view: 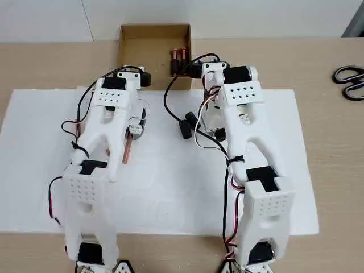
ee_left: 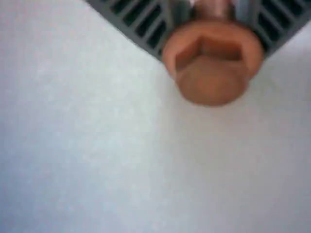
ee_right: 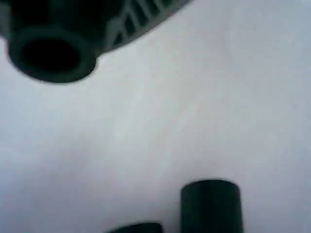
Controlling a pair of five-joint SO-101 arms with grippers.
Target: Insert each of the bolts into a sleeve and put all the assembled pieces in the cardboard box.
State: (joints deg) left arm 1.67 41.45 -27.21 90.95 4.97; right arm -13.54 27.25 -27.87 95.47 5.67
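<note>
Gripping a bolt (ee_left: 211, 63), the left gripper (view: 135, 128) is hovering above the surface (view: 170, 193) while the right gripper (view: 215, 126) is clamping a sleeve (ee_right: 51, 53).

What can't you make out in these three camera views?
Assembled pieces in the cardboard box: high view, too small to count.
Bolt: left wrist view, shank hidden behind its head.
Loose sleeve: right wrist view, cut off by the edge.
Scissors: high view, cut off by the edge.

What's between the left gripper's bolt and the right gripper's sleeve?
High view: loose black cylindrical sleeves on the white paper sheet, between the held copper bolt and the held black sleeve.
</note>
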